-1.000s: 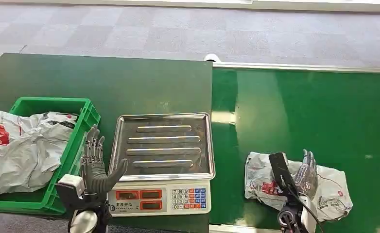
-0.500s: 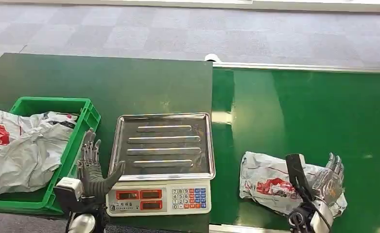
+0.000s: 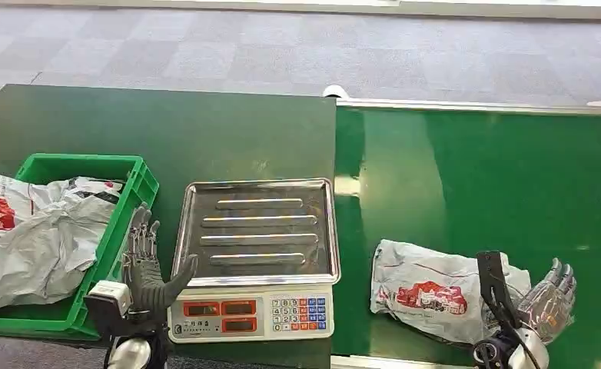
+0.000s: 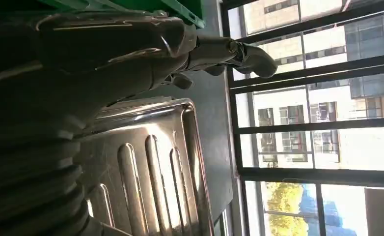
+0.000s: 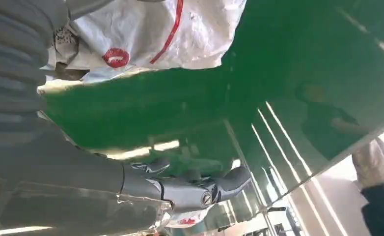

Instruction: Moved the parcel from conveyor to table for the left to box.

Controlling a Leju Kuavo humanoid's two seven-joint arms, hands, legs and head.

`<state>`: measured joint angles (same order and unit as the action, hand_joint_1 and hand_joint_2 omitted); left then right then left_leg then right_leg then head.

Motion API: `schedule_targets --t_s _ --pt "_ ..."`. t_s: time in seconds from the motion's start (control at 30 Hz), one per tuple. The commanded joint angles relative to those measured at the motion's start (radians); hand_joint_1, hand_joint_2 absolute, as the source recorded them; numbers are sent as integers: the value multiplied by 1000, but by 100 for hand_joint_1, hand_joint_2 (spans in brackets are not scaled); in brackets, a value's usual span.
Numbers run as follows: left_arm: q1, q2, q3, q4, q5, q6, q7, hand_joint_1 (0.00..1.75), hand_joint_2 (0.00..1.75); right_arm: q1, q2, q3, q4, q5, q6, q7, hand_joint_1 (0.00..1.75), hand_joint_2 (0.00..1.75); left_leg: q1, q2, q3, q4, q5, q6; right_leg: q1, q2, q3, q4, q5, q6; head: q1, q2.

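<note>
A: Belt [image 3: 482, 177], then parcel [image 3: 428, 296]: lies on it near the scale [image 3: 255, 257].
B: Right hand [image 3: 547, 307], fingers spread, empty, beside the parcel. Left hand [image 3: 145, 257] open too.
A: Step: reaching. Next: close on parcel.

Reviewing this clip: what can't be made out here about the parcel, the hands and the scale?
- Right robot hand: head view, at the parcel's far end; contact unclear, the arm's black bracket covers it.
- Parcel print: too small; wrist view cuts it off.
- Scale display: too small.
- Crate contents: cut by the head view's left edge.
- Left robot hand: open beside the tray; touch unclear.
</note>
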<state>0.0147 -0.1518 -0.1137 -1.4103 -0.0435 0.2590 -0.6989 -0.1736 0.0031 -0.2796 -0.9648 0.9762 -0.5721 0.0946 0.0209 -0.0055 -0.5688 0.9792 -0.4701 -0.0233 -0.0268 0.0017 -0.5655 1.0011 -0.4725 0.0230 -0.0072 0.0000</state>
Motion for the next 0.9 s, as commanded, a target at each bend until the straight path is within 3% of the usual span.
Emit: schedule_targets --t_s 0.03,0.23,0.9 --pt "-23 5 18 38 -2 -11 3 0 175 11 22 15 -26 16 212 43 0 175 0 1 2 -1 0 2 1 0 1 -1 0 -2 0 0" --pt "-11 6 31 21 -5 -13 5 0 175 -19 7 61 2 -22 372 64 0 175 0 2 1 -1 0 1 0 2 1 -1 1 -2 0 0" --pt "-5 12 30 23 -7 -13 7 0 175 -21 -15 139 -6 -86 465 64 0 175 0 3 3 -2 0 2 1 1 2 -1 1 -3 0 0"
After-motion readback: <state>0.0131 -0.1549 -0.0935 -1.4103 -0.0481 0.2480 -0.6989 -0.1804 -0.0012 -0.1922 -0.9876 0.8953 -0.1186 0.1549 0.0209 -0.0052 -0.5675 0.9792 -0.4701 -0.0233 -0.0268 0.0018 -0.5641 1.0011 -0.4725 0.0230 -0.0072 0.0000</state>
